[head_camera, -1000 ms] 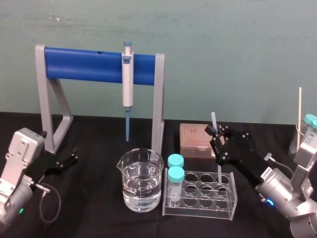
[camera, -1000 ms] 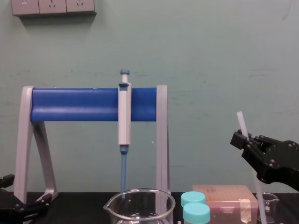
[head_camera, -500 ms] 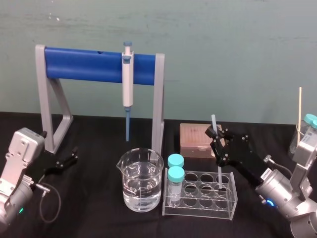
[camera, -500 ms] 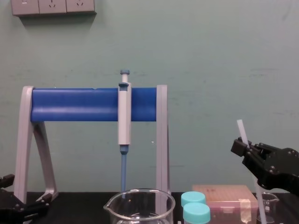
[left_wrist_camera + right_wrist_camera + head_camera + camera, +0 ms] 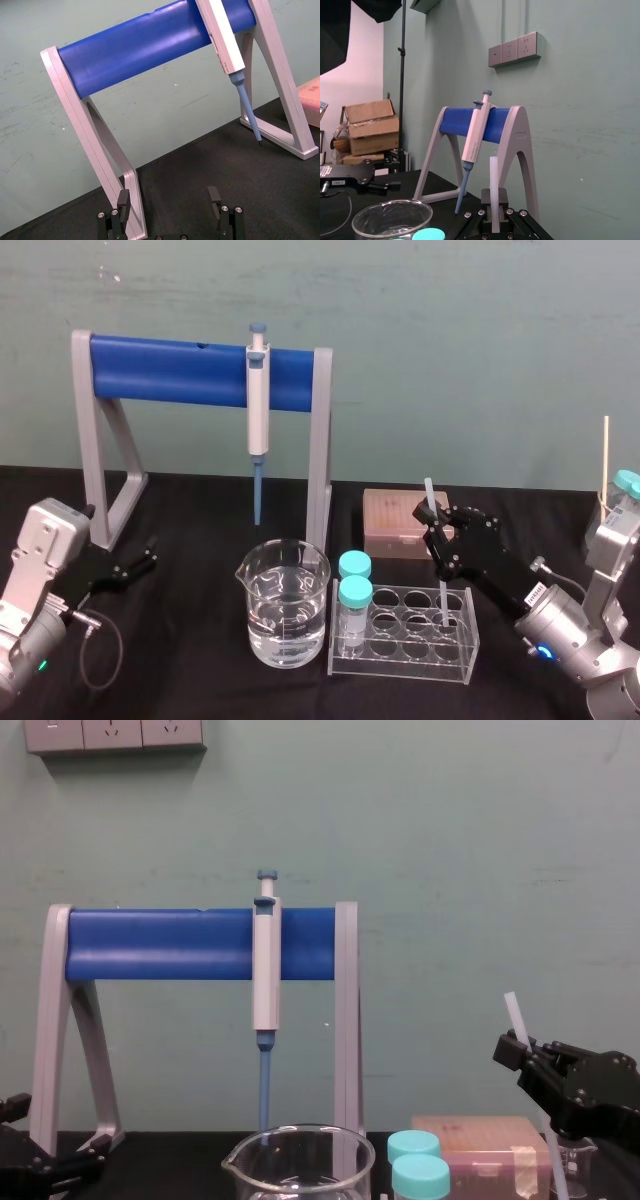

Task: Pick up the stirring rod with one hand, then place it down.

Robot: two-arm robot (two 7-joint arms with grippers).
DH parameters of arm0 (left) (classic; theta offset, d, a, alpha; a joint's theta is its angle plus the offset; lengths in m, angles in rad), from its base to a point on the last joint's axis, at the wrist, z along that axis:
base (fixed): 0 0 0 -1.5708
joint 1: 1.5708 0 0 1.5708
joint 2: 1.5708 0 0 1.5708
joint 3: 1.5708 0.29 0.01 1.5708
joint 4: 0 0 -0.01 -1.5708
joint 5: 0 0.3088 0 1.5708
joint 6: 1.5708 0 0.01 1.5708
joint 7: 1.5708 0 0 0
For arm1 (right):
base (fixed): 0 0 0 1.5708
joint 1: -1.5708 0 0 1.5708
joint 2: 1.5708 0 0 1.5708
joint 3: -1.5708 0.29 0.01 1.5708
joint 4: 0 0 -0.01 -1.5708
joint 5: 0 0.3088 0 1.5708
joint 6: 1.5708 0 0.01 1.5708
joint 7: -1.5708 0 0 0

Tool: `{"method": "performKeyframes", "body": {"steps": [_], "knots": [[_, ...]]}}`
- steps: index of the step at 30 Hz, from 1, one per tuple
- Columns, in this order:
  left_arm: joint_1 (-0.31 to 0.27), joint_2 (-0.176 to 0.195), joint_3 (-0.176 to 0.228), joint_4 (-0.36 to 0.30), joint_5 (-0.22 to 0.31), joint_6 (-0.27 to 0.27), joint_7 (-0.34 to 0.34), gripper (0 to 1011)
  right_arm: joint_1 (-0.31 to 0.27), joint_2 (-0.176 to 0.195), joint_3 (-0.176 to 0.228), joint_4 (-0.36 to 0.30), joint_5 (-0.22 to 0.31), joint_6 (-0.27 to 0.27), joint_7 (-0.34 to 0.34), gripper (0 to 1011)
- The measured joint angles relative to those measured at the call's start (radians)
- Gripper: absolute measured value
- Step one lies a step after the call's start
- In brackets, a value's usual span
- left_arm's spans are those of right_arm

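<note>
— So, where does the stirring rod (image 5: pixel 430 492) sit against the jaws?

— Right between them. The right gripper (image 5: pixel 436 528) is clenched on it near its upper end. A short length stands out above the fingers and the longer part hangs below. In the right wrist view the stirring rod (image 5: pixel 493 185) rises straight up from between the two finger blocks of the right gripper (image 5: pixel 493 216).

— Upright, then?

— Nearly. Seen from the chest, the stirring rod (image 5: pixel 514 1016) leans its top a little toward the robot's left, above the right gripper (image 5: pixel 520 1055).

— And the lower end?

— It goes down into a well at the right end of the clear test-tube rack (image 5: pixel 400 668), which stands on the black table (image 5: pixel 200 510). Whether the tip touches the bottom of that well, I can't tell.

— The other arm?

— The left gripper (image 5: pixel 133 566) is parked low over the table at the left, well apart from the rod. Its jaws are released, with a wide gap between the fingers (image 5: pixel 122 199).

— Any writing to read?

— A small white label (image 5: pixel 535 590) sits on the right arm's wrist. Its dark print is too small to make out.
</note>
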Motion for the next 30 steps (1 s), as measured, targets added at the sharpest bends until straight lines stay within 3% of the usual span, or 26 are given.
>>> {"method": "performKeyframes", "body": {"steps": [30], "knots": [[0.0,0.0,0.0,0.0,0.0,0.0,0.0,1000,0.012,0.0,-0.006,0.026,0.002,0.029,-0.006,72]]}}
